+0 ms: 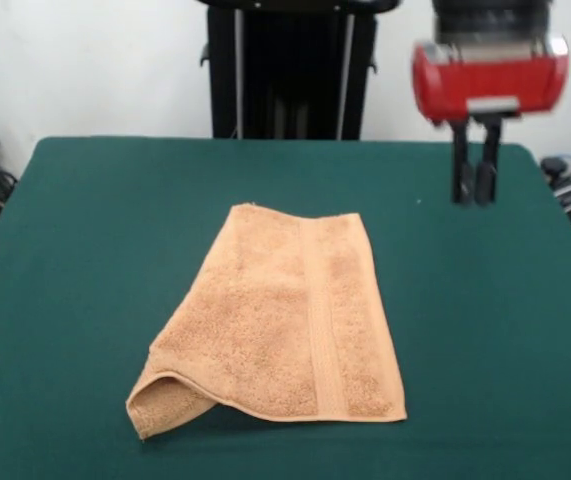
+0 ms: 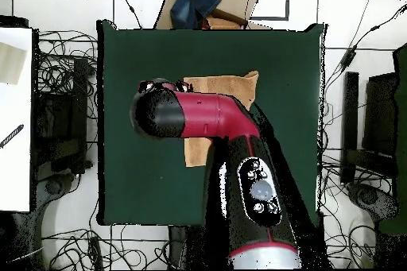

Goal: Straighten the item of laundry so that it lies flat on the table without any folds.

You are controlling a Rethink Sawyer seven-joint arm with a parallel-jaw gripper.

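Your towel (image 1: 290, 315) lies near the middle of the table (image 1: 75, 250), doubled over on itself. In the front view the woven stripe runs lengthwise down the upper layer, and the near left corner curls up so you can see into the fold.

The gripper (image 1: 475, 190) hangs well apart from the cloth, above bare felt toward the far right, with nothing between its fingers and the jaws drawn narrow, nearly together. From overhead the arm (image 2: 238, 149) hides most of the towel, so trust the front view for aiming.

To do this well, open the jaws before you descend, come down on that lifted corner, and pinch only the top layer. Then draw it away across the fold, low and slow, so the lower layer likely stays put.
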